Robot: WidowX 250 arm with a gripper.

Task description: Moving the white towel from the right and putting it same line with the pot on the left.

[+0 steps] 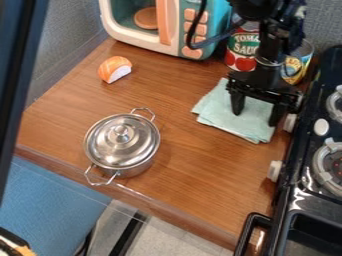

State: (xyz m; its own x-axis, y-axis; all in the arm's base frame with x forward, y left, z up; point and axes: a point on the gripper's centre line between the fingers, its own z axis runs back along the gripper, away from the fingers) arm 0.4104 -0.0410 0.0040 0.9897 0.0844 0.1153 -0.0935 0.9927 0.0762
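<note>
The black two-finger gripper (256, 118) hangs at the upper right of the counter, directly over the folded pale mint-green cloth towel (218, 106); its fingers stand apart, pointing down, with cloth visible between them; whether the tips touch the cloth, I cannot tell. The towel lies flat on the brown wood-grain counter (194, 175), its right edge near the black toy stove (284, 185) with pale knobs; its lower corner points toward the front of the counter, well apart from the front edge; its upper end lies near the red-and-green labelled can (241, 50) and the yellow-and-blue labelled can (298, 62).

The shiny silver metal pot (122, 142) stands upright on the left part of the counter, lidded, with two wire loop handles; its lower handle reaches close to the counter's front edge, its upper one points toward the back; a broad stretch of wood runs between pot and towel, and more wood extends from the towel down to the front edge.

The orange-and-white toy sushi piece (115, 69) sits beyond the pot, near the left wall; the teal-and-cream toy microwave (174, 30) with peach buttons stands at the back, between the sushi and the cans.
</note>
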